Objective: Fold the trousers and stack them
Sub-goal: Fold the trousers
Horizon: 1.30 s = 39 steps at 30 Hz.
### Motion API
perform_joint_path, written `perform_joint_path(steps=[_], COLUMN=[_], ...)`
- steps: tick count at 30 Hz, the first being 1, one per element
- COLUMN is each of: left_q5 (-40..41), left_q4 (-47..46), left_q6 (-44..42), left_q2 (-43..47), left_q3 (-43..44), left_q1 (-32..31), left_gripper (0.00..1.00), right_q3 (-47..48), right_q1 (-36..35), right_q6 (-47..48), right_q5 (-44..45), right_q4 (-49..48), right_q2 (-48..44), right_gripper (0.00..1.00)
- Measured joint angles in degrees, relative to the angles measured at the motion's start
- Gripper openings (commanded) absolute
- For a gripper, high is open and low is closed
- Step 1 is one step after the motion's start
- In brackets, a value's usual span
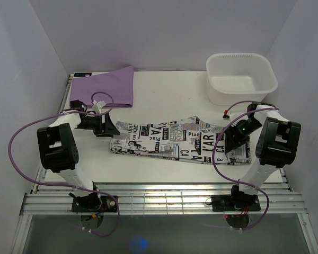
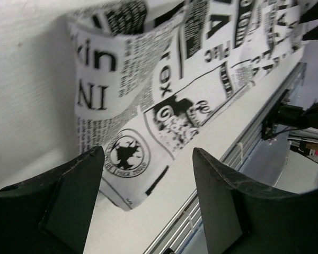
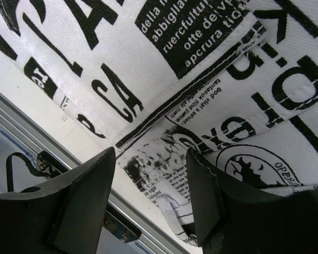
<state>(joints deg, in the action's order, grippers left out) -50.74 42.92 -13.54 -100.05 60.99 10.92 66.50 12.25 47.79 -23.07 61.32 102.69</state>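
The trousers (image 1: 175, 140), white with black newspaper print, lie lengthwise across the middle of the table, folded into a long band. My left gripper (image 1: 110, 129) is open at their left end; in the left wrist view its gripper (image 2: 148, 198) hovers over the leg hem (image 2: 130, 159) with nothing between the fingers. My right gripper (image 1: 234, 144) is open over their right end; in the right wrist view its gripper (image 3: 151, 203) straddles the printed cloth (image 3: 201, 79) near a seam and the near table edge.
A plain purple folded cloth (image 1: 106, 87) lies at the back left. A white plastic tub (image 1: 240, 78) stands at the back right. A metal rail (image 1: 164, 198) runs along the near table edge. Purple cables loop beside both arms.
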Motion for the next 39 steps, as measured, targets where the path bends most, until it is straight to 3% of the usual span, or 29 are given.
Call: perform_joint_path(steps=[4, 8, 15, 20, 24, 27, 32, 35, 39], left_q5=[-7.45, -14.14, -17.55, -13.88, -14.43, -13.49, -12.98, -13.29, -14.45], left_q4=[1.64, 0.15, -11.74, -19.67, -19.08, -14.86, 1.14, 13.09, 24.96], left_q6=[-1.01, 0.52, 11.17, 18.49, 20.98, 16.9, 1.07, -10.12, -22.16], left_q2=[0.48, -0.2, -8.57, -18.4, -24.26, -24.72, -20.81, -16.04, -10.43], left_q3=[4.61, 6.69, 5.77, 7.32, 12.57, 18.38, 23.93, 22.53, 14.56], left_q1=[0.0, -0.55, -1.03, -0.94, -0.68, -0.7, 0.07, 0.55, 0.59], left_gripper=[0.68, 0.51, 0.34, 0.31, 0.34, 0.41, 0.45, 0.45, 0.45], right_q3=[0.0, 0.0, 0.26, 1.27, 2.73, 3.85, 5.25, 5.44, 5.44], right_q1=[-0.28, -0.85, -1.22, -1.25, -1.4, -1.51, -1.57, -1.79, -1.84], right_q6=[0.74, 0.7, 0.35, -0.7, -1.44, -2.03, -2.36, -2.38, -2.32], right_q5=[0.72, 1.14, 1.97, 2.27, 2.8, 2.82, 2.71, 2.14, 1.57], right_q4=[-0.7, -1.73, -2.56, -2.21, -1.29, -1.11, -1.73, -1.79, -1.66], right_q2=[-0.44, -0.39, 1.03, 2.45, 3.85, 4.52, 4.63, 4.39, 2.29], right_gripper=[0.58, 0.55, 0.52, 0.52, 0.52, 0.52, 0.52, 0.52, 0.52])
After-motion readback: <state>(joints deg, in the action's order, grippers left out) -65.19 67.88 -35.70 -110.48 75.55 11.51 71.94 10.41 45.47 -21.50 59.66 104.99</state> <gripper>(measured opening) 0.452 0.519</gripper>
